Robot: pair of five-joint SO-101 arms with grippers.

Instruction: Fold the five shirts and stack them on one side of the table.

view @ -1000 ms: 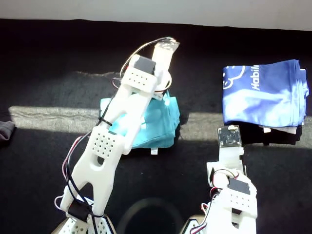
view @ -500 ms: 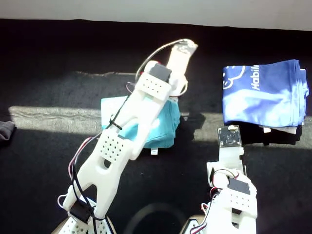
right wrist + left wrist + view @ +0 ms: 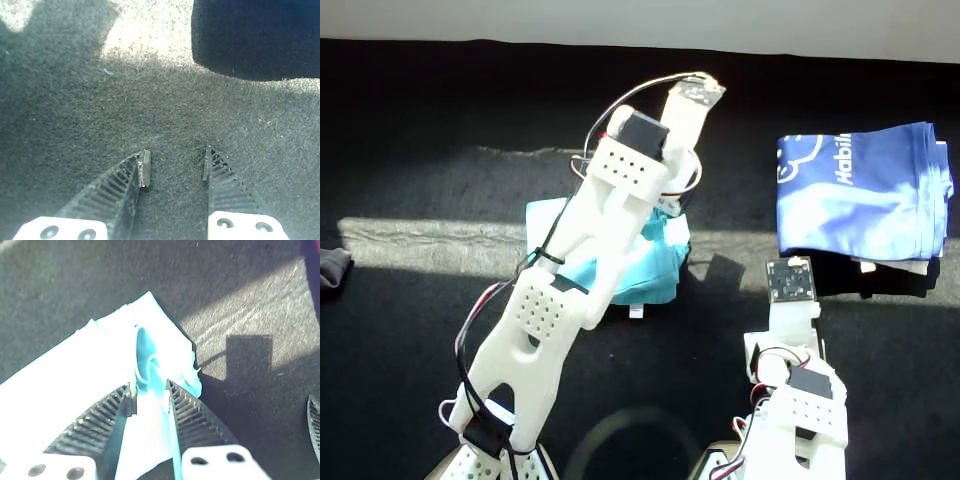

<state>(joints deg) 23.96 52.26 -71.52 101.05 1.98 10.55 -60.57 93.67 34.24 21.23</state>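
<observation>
While left gripper (image 3: 150, 392) hangs open above raised fold of folded teal cloth shirt (image 3: 658, 262) at table centre, right gripper (image 3: 175, 162) hangs with jaws spread above black felt tabletop (image 3: 440, 120); blue-topped folded shirt stack (image 3: 860, 195) lies at 3 o'clock from teal shirt.

the left arm (image 3: 570, 290) stretches far forward and a little to the right, and the left gripper (image 3: 150, 392) is open above a fold of the teal shirt (image 3: 75, 380). the right arm (image 3: 798, 400) is drawn back, and the right gripper (image 3: 175, 165) points down, fingers apart.
</observation>
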